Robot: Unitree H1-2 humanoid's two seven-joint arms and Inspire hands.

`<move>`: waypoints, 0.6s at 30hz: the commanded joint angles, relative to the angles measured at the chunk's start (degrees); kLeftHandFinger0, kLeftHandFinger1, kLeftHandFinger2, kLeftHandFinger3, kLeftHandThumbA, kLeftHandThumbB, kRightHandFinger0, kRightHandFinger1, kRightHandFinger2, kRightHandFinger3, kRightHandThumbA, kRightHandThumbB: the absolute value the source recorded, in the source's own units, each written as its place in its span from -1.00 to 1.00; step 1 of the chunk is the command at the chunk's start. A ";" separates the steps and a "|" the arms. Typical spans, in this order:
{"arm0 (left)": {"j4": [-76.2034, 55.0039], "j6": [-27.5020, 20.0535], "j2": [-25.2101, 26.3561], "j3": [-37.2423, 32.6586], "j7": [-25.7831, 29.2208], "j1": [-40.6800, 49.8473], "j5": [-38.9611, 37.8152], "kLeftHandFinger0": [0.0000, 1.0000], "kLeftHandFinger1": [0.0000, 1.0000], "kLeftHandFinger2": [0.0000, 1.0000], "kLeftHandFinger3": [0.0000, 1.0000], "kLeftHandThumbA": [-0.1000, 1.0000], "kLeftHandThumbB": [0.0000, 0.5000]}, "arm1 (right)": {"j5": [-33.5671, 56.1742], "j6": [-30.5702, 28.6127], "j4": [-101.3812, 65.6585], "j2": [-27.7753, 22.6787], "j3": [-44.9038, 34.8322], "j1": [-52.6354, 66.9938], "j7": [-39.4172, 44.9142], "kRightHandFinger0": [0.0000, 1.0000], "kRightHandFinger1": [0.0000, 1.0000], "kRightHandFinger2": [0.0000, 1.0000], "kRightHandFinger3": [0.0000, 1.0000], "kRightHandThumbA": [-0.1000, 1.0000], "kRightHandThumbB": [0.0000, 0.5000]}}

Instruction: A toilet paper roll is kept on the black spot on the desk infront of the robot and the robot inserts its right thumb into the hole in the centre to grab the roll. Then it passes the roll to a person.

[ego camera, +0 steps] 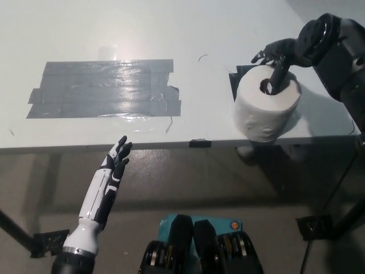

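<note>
A white toilet paper roll [267, 109] stands upright on a small black tape patch [234, 79] near the desk's front right. My black right hand [280, 56] hovers over the roll's far side with its thumb dipped into the centre hole. Its other fingers are spread apart above the rim, not closed on the roll. My white left hand [115, 161] rests below the desk's front edge at lower left, fingers extended and apart, holding nothing.
A large grey tape patch [105, 88] covers the left part of the white desk [199, 34]. The desk's front edge runs across the middle of the view. Dark floor and stand legs show below it.
</note>
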 commanded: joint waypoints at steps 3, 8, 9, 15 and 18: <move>-1.68 -0.59 0.54 0.39 -0.64 -0.31 -0.37 1.00 1.00 1.00 1.00 1.00 -0.63 | -2.17 -1.94 0.30 0.11 1.27 -1.72 -3.11 1.00 1.00 1.00 1.00 0.62 0.48; -1.78 -0.84 0.46 0.28 -0.66 -0.03 -0.35 1.00 1.00 1.00 1.00 1.00 -0.61 | -3.95 -1.37 0.71 0.28 3.07 -1.15 -3.88 1.00 1.00 1.00 1.00 0.56 0.60; -1.91 -0.69 0.57 0.34 -0.72 0.07 -0.41 1.00 1.00 1.00 1.00 1.00 -0.61 | -3.78 -1.03 0.84 0.46 2.94 -1.05 -4.05 1.00 1.00 1.00 1.00 0.54 0.59; -2.39 -0.41 0.63 0.28 -0.91 0.31 -0.56 1.00 1.00 1.00 1.00 1.00 -0.63 | -4.35 -0.18 1.15 1.46 3.02 -0.12 -7.53 1.00 1.00 1.00 1.00 0.47 0.77; -2.54 -0.51 0.54 0.19 -0.84 1.05 -0.49 1.00 1.00 1.00 1.00 1.00 -0.64 | -1.47 1.79 1.74 2.49 -0.08 1.33 -9.18 1.00 1.00 1.00 1.00 0.08 0.55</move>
